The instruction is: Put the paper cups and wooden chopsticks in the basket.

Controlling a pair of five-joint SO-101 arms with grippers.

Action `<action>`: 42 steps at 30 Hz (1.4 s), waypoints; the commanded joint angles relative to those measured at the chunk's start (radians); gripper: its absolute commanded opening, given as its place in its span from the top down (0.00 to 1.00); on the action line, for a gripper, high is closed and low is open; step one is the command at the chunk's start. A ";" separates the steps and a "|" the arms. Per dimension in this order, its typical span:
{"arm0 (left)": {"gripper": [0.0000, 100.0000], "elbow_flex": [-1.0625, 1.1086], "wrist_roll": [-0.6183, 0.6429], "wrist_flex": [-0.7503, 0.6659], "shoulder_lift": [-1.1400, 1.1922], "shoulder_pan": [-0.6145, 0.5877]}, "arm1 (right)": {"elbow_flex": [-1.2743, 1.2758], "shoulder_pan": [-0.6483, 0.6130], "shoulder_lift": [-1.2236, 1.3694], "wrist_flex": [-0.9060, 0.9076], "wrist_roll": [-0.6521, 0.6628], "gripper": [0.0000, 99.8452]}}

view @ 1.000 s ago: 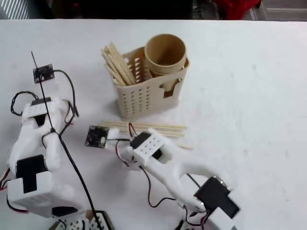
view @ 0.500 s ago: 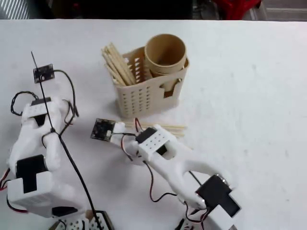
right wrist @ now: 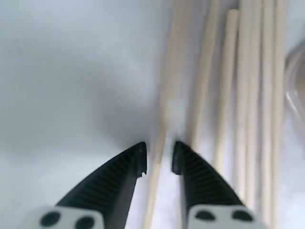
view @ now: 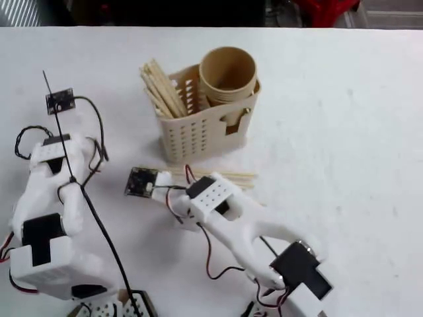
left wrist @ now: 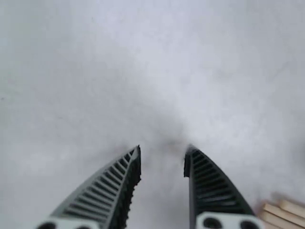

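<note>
Nearest the lower edge of the high view, the right arm (view: 231,218) lies across the white table (view: 344,132), stretched from about 5 o'clock toward 10 o'clock, with its wrist over the near end of the loose chopsticks (view: 231,176). Its own camera shows the right tool (right wrist: 159,152) released but only narrowly parted, the two ribbed jaws astride a single chopstick (right wrist: 163,114) that runs straight between them; whether the pads touch the wood cannot be told. Just beside that stick, several more lie roughly parallel on the table. The left arm (view: 49,178) rests at about 8 o'clock on the table, pointing toward 12 o'clock, well apart from the sticks. The left tool (left wrist: 163,151) is released too, jaws modestly parted over bare table, with a few wooden stick ends (left wrist: 281,212) at the edge of its view beside one jaw. Farther back, at 12 o'clock from the loose chopsticks and near them, the perforated basket (view: 198,135) stands upright. In it a nested stack of paper cups (view: 228,76) sits mouth up on the 3 o'clock side, and a bundle of chopsticks (view: 162,89) stands in the 9 o'clock side, tips leaning out toward 10 o'clock.
</note>
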 commanded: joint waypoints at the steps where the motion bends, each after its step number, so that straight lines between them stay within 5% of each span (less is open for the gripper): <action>1: 0.83 -0.006 -0.011 -0.023 -0.005 0.010 | 0.002 0.013 0.004 0.028 -0.011 0.98; 12: 0.83 -0.006 -0.011 -0.023 -0.005 0.010 | -0.014 0.005 0.004 0.110 -0.025 0.97; 19: 0.83 -0.008 -0.011 -0.023 -0.005 0.010 | -0.011 -0.013 0.021 0.111 -0.015 0.81; 24: 0.83 -0.008 -0.011 -0.023 -0.005 0.010 | -0.060 -0.025 0.076 0.151 0.003 0.85; 28: 0.83 -0.006 -0.011 -0.023 -0.005 0.010 | -0.081 -0.024 0.101 0.160 -0.006 0.99; 31: 0.83 -0.006 -0.011 -0.023 -0.005 0.010 | -0.081 -0.007 0.084 0.160 -0.006 0.98; 42: 0.83 -0.008 -0.011 -0.023 -0.005 0.010 | 0.091 0.073 -0.466 0.159 -0.075 0.98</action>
